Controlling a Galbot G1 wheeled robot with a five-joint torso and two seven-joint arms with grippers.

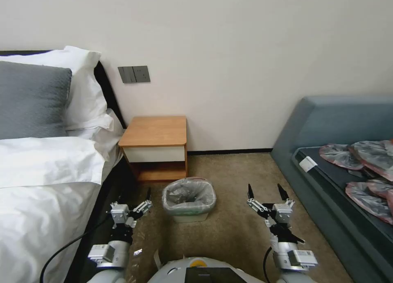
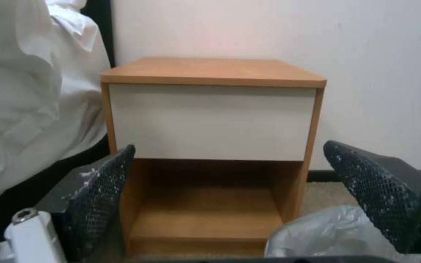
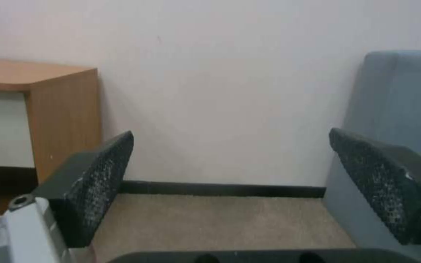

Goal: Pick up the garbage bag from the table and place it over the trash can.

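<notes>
The garbage bag [image 1: 189, 195], translucent grey and wrinkly, lines the cream trash can [image 1: 190, 216] with its edge folded over the rim. The can stands on the carpet just in front of the orange-brown table [image 1: 155, 131]. My left gripper [image 1: 137, 201] hangs open to the left of the can, apart from it. My right gripper [image 1: 265, 191] hangs open to the can's right. In the left wrist view, the left gripper [image 2: 230, 148] faces the table [image 2: 210, 71], with the garbage bag [image 2: 327, 233] beside one finger. The right gripper [image 3: 230, 135] faces the wall, with nothing between its fingers.
A bed [image 1: 45, 176] with white linen runs along the left, close to my left arm. A blue-grey sofa [image 1: 327, 123] stands at the right, with several flat grey-and-red bags [image 1: 368, 168] lying on its seat. Beige carpet [image 1: 233, 230] lies between them.
</notes>
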